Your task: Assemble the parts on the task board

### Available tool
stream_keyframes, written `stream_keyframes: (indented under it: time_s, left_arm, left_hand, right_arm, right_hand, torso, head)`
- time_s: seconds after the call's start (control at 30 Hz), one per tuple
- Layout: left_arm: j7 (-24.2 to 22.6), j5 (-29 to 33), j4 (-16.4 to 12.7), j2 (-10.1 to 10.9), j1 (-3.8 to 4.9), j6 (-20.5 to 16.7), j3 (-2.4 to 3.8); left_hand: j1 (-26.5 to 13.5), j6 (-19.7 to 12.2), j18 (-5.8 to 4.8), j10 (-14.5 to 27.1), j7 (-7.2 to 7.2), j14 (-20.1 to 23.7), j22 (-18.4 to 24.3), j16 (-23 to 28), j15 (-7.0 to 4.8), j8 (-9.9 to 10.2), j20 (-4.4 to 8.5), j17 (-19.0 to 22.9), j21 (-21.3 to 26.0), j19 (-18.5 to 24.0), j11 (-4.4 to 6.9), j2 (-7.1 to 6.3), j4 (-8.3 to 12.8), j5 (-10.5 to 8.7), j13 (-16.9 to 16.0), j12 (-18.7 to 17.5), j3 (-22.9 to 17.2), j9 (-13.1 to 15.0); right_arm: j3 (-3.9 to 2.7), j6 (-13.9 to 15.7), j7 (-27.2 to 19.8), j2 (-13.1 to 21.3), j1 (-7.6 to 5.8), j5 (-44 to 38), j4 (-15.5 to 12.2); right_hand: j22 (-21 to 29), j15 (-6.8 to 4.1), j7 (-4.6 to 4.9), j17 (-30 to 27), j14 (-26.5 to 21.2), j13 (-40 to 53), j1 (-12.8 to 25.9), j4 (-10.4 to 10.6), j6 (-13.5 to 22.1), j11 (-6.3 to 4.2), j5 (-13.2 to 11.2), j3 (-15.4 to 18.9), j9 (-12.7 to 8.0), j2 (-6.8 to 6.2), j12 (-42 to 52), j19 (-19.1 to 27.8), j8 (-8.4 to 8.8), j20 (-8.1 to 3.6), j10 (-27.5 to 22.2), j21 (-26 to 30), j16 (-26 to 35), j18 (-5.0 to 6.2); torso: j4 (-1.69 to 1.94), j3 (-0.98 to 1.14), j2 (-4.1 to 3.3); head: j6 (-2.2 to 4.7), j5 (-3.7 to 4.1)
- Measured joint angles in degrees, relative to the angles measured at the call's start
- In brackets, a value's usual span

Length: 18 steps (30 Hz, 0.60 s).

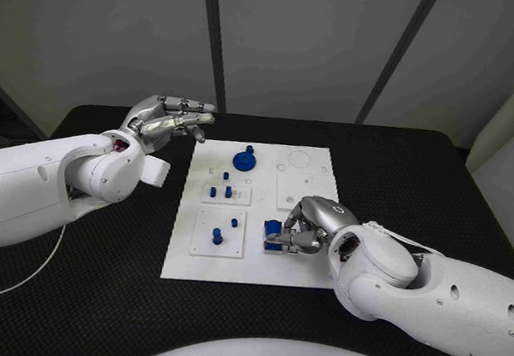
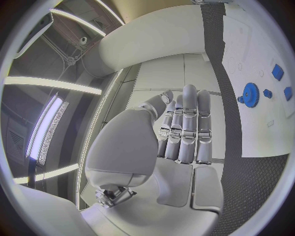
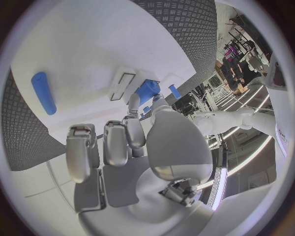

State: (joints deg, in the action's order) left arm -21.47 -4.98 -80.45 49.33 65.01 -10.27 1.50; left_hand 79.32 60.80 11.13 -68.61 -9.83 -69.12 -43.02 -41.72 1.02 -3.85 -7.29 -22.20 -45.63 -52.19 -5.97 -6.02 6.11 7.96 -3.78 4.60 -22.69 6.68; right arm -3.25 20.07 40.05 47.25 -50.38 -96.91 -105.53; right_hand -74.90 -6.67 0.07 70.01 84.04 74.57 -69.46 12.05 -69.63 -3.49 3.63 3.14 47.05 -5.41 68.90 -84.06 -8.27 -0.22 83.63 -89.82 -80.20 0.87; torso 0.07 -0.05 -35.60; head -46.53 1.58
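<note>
My right hand (image 1: 305, 226) is held above the near right part of the task board (image 1: 315, 158), fingers curled over a small blue part (image 1: 273, 229) that sits by a white fixture block at the board's near edge. From the right wrist view the part (image 3: 146, 91) lies below my fingertips (image 3: 132, 103), though the place where they would meet is partly hidden, so I cannot say whether they are touching it or how firm any hold is. To do this step well I should keep the wrist steady, line the piece up square with its seat, and push straight down, not sideways, so it does not cock or slide off the block. A blue cylinder (image 3: 43, 92) lies loose on the board close by; I should avoid sweeping it. Farther out, short blue pegs (image 1: 221, 191) stand in the middle plates and a blue gear (image 1: 245, 157) sits toward the far side. My left hand (image 1: 168, 121) hovers off the board's far left corner, fingers extended and side by side, holding nothing, free to brace the board if it shifts.
</note>
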Motion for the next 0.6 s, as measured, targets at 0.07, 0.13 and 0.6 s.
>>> stream_keyframes:
  time_s: [0.07, 0.13, 0.6]
  left_arm:
    - [0.01, 0.01, 0.02, 0.0, 0.0, 0.0, 0.0]
    - [0.03, 0.01, 0.04, 0.0, 0.0, -0.01, 0.0]
    - [0.19, 0.05, 0.08, -0.02, -0.01, -0.08, 0.0]
  left_hand:
    - [0.0, 0.0, 0.0, 0.0, 0.0, 0.0, 0.0, 0.0, 0.0, 0.0, 0.0, 0.0, 0.0, 0.0, 0.0, 0.0, 0.0, 0.0, 0.0, 0.0, 0.0, 0.0]
    - [0.0, 0.0, 0.0, 0.0, 0.0, 0.0, 0.0, 0.0, 0.0, 0.0, 0.0, 0.0, 0.0, 0.0, 0.0, 0.0, 0.0, 0.0, 0.0, 0.0, 0.0, 0.0]
    - [0.0, 0.0, 0.0, 0.0, 0.0, 0.0, 0.05, 0.0, 0.0, 0.0, 0.0, 0.05, 0.0, 0.0, 0.0, 0.0, 0.0, 0.0, 0.0, 0.0, 0.0, 0.01]
  right_arm:
    - [-0.02, -0.06, -0.03, 0.0, -0.04, -0.17, -0.1]
    - [-0.04, -0.06, -0.08, -0.07, -0.06, -0.33, -0.09]
    - [0.01, 0.67, -0.17, -0.65, 0.0, -0.28, 0.98]
  right_hand:
    - [0.0, 0.0, 0.0, 0.17, 0.0, 0.02, -1.12, -0.7, 0.0, 0.0, 0.0, 0.07, 0.2, 0.16, 0.0, 0.0, 0.0, 0.0, 0.0, 0.0, 0.0, 0.0]
    - [0.0, 0.0, 0.0, 0.42, 0.0, 0.18, -1.58, -0.78, 0.0, 0.0, 0.0, 0.15, 0.26, 0.17, 0.0, 0.0, 0.0, 0.0, 0.0, 0.0, 0.0, 0.0]
    - [0.0, -0.13, -0.22, 1.39, -0.13, 0.54, -4.02, -0.81, -0.6, -0.2, -0.45, 2.1, 1.35, 0.77, 0.5, 0.0, 0.67, 0.0, 0.2, 0.0, -0.29, 0.0]
  torso:
    - [0.01, 0.0, 0.0]
    - [0.02, -0.01, 0.0]
    - [0.08, -0.1, 0.0]
  head:
    - [-0.01, -0.04]
    - [-0.01, -0.08]
    - [0.02, -0.2]
